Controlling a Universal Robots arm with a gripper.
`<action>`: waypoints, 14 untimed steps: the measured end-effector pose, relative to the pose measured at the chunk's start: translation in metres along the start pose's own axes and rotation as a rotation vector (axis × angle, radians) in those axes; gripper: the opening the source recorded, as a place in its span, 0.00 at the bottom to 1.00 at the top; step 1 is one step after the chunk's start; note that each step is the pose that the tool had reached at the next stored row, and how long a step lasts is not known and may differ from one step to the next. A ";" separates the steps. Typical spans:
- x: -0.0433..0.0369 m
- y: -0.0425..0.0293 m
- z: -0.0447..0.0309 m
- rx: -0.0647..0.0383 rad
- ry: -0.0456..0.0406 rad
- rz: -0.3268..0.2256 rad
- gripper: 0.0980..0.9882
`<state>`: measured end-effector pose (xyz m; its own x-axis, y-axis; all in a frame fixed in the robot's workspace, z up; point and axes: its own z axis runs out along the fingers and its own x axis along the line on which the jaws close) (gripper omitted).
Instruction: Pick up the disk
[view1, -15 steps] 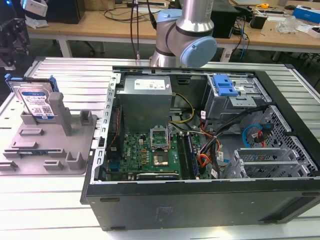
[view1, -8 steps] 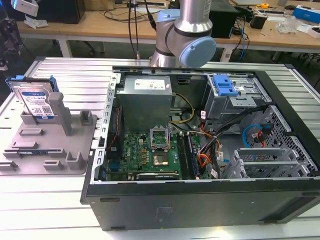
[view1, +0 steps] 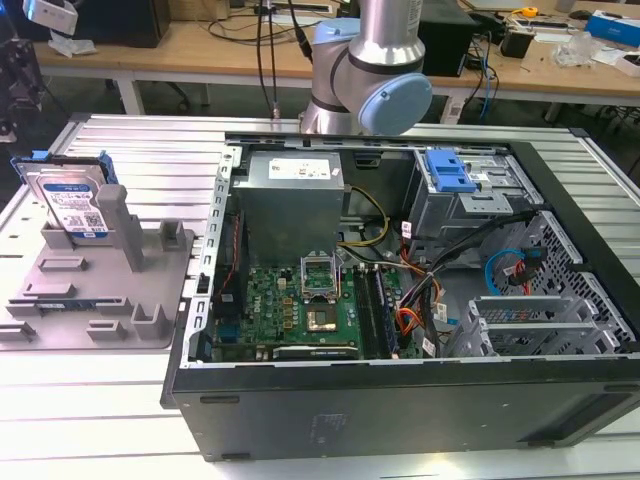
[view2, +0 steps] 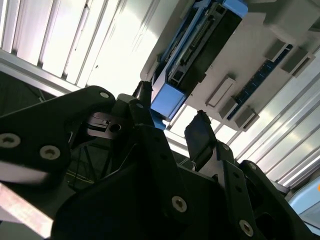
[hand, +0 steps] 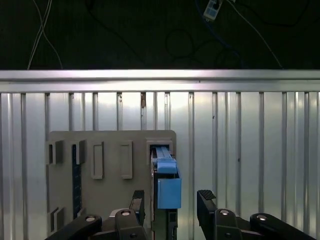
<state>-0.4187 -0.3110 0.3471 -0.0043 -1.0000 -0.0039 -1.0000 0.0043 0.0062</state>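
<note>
Exterior view: disk (view1: 68, 200) is standing on edge in the tray (view1: 100, 300), at the tray's far corner, label facing out, right beside an upright post (view1: 113, 215) of the tray. Tray is lying flat on the ribbed tabletop (view1: 130, 140). Open case (view1: 400, 330) is sitting just beside the tray, on the exterior view's right of it. Arm (view1: 365, 60) is rising behind the case, well apart from the tray.

Second wrist view: gripper (view2: 172, 102) is hanging close to the tray (view2: 270, 40) w/ its fingers (view2: 200, 137) spread apart. Disk (view2: 200, 55) is sitting edge-up in a tray slot. The end of its blue rail (view2: 167, 100) is lying btwn the two fingers. Nothing is being clamped.

First wrist view: gripper (hand: 171, 200) is showing fingers (hand: 206, 200) apart, one on each side of the disk (hand: 162, 160) edge. Blue rail (hand: 168, 192) is sitting btwn them w/ a gap showing on the wider side, so they aren't squeezing it. Disk is resting in the slot at the tray (hand: 110, 145) edge, next to bare tabletop (hand: 250, 150).
</note>
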 end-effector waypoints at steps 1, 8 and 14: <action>0.0002 -0.0003 0.0008 0.000 0.0000 0.000 0.50; 0.0023 -0.0008 0.0088 0.000 0.0000 0.000 0.50; 0.0025 -0.0009 0.0188 0.000 0.0000 0.000 0.50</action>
<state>-0.4179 -0.3134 0.3283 -0.0043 -1.0000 -0.0039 -1.0000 0.0043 0.0062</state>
